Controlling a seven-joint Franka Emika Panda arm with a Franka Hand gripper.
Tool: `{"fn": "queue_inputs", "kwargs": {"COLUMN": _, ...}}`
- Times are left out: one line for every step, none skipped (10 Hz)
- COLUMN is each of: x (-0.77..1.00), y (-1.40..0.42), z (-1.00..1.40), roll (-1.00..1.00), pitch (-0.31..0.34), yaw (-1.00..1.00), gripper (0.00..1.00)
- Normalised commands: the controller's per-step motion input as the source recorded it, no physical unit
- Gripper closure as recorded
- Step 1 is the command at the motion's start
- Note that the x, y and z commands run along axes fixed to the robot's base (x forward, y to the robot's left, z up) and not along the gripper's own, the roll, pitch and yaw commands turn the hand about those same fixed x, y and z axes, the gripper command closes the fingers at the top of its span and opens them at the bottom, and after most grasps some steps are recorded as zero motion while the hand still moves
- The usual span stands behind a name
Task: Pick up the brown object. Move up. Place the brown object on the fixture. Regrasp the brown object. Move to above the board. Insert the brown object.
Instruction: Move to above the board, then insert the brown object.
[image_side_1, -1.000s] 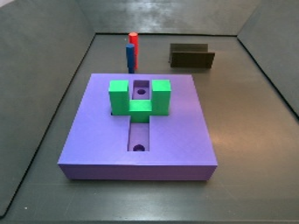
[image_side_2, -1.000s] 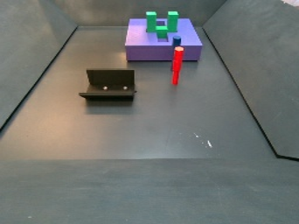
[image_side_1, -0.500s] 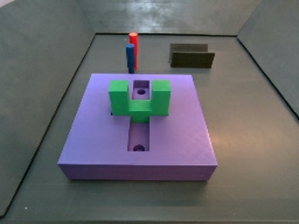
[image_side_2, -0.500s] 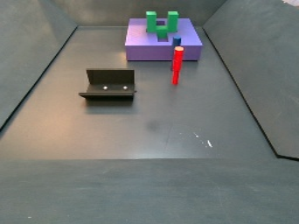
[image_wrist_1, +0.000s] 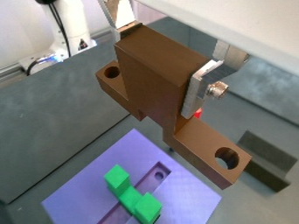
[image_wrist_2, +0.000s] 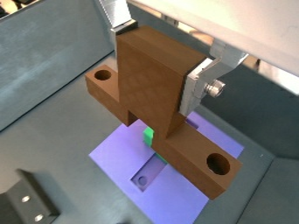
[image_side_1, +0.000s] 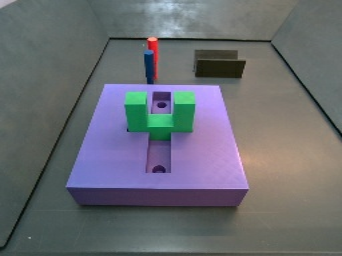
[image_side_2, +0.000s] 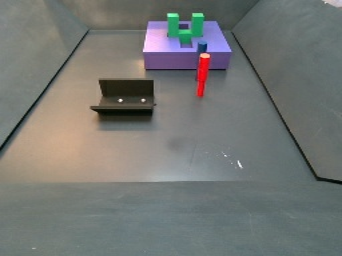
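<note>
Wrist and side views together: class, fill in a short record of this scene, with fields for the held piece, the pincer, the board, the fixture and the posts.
held piece: brown object, T-shaped, a round hole at each visible end, clamped in both wrist views
pincer: pincer shut on the brown object, high above the board; not seen in either side view
board: purple board with lengthwise groove, green U-shaped block on top
fixture: dark fixture on the floor, apart from the board, nothing on it
posts: one red and one blue post upright beside the board
</note>
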Motion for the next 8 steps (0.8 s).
{"fn": "queue_inputs", "kwargs": {"x": -0.05, "y": 0.00, "z": 0.00, "roll": -0.20, "pitch": -0.059, "yaw": 0.00, "gripper": 1.00}}
{"fn": "queue_inputs", "kwargs": {"x": 0.00, "y": 0.00, "z": -0.16, "roll": -0.08, "pitch": 0.000, "yaw": 0.00, "gripper": 1.00}}
{"fn": "queue_inputs", "kwargs": {"x": 0.00, "y": 0.00, "z": -0.19, "roll": -0.08, "pitch": -0.013, "yaw": 0.00, "gripper": 1.00}}
{"fn": "queue_inputs", "kwargs": {"x": 0.05, "y": -0.02, "z": -0.18, "roll": -0.08, "pitch": -0.049, "yaw": -0.07, "gripper": 1.00}}
{"fn": "queue_inputs", "kwargs": {"x": 0.13, "y": -0.05, "z": -0.22, "roll": -0.10, "pitch": -0.086, "yaw": -0.12, "gripper": 1.00}}
{"fn": "queue_inputs", "kwargs": {"x": 0.19, "y": 0.00, "z": -0.30, "roll": -0.18, "pitch": -0.133, "yaw": -0.13, "gripper": 1.00}}
{"fn": "queue_inputs", "kwargs": {"x": 0.20, "y": 0.00, "z": -0.33, "roll": -0.30, "pitch": -0.086, "yaw": -0.15, "gripper": 1.00}}
{"fn": "queue_inputs", "kwargs": {"x": 0.11, "y": 0.00, "z": -0.20, "roll": -0.45, "pitch": -0.123, "yaw": -0.19, "gripper": 1.00}}
